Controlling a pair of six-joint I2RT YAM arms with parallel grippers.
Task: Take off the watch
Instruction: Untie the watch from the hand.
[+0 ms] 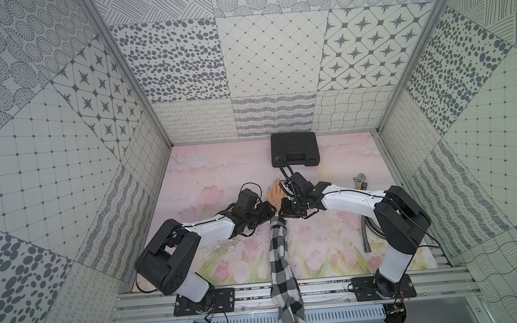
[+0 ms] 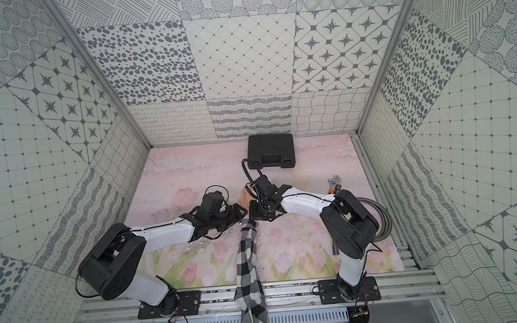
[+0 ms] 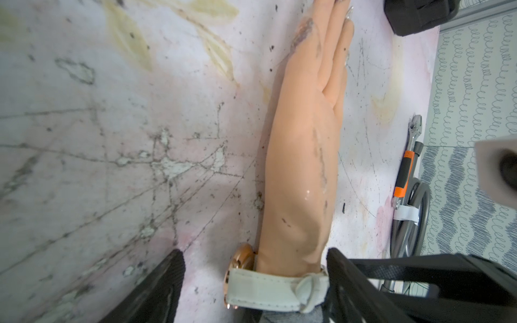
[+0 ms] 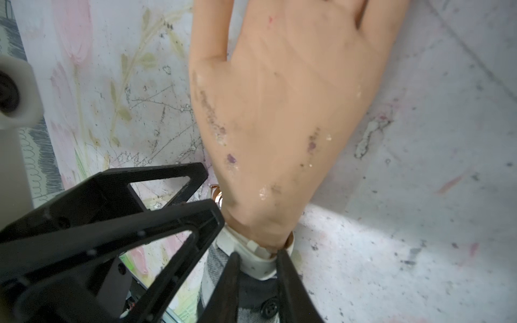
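- Case [image 1: 294, 149]: black, shut, far end of table [image 1: 220, 171]; contents not visible.
- Watch [image 3: 268, 290]: strapped on mannequin hand [image 3: 302, 156] at the wrist.
- Left tool [image 3: 256, 256]: released, straddling wrist.
- Right tool [image 4: 258, 256]: closing on the strap.

Patterned grey-white walls [image 1: 274, 57] (pink floral floor [image 1: 220, 171])

- Pink floral mat [image 1: 220, 171] covers the tabletop, scuffed and speckled with dark marks.
- Black case [image 1: 294, 149] lies closed at the far edge.
- Mannequin hand [image 1: 274, 195] lies mid-mat, its checked sleeve [image 1: 279, 255] trailing over the near edge.
- Wrench [image 1: 360, 180] and grey hose [image 1: 365, 239] lie at the right.
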